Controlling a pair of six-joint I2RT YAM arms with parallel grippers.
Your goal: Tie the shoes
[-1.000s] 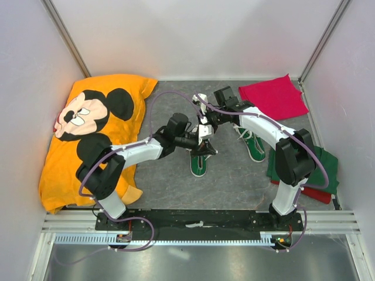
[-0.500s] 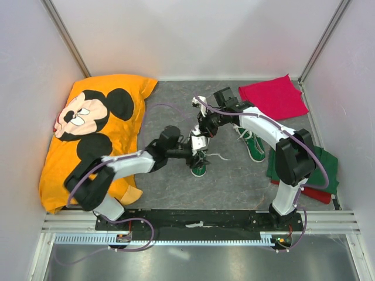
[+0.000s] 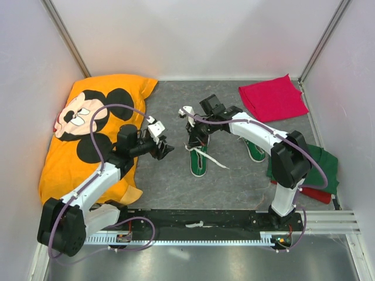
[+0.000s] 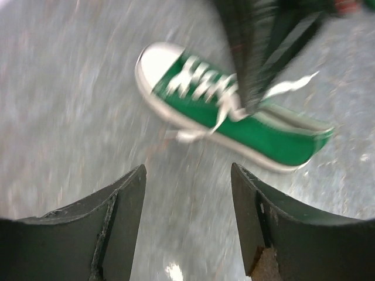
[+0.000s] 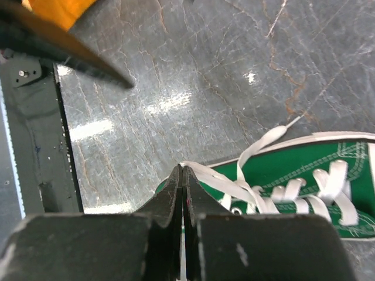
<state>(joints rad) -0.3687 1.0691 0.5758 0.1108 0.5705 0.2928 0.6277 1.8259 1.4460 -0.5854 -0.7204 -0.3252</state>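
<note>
One green shoe with white laces lies on the grey mat, toe away from the arms' bases. The second shoe lies to its right, partly under the right arm. My right gripper is low over the first shoe's tongue. In the right wrist view that gripper is shut, and a white lace runs taut from its tips to the eyelets of the shoe. A loose lace end trails right. My left gripper stands open and empty left of the shoe. In the left wrist view the shoe lies beyond the left gripper.
An orange Mickey Mouse cloth covers the left side under the left arm. A red cloth lies at the back right. A folded green cloth sits on something red at the right edge. White walls enclose the mat.
My left gripper opened and drew back to the left, away from the shoe. My right gripper shifted left over the shoe, and a lace end now trails to the right.
</note>
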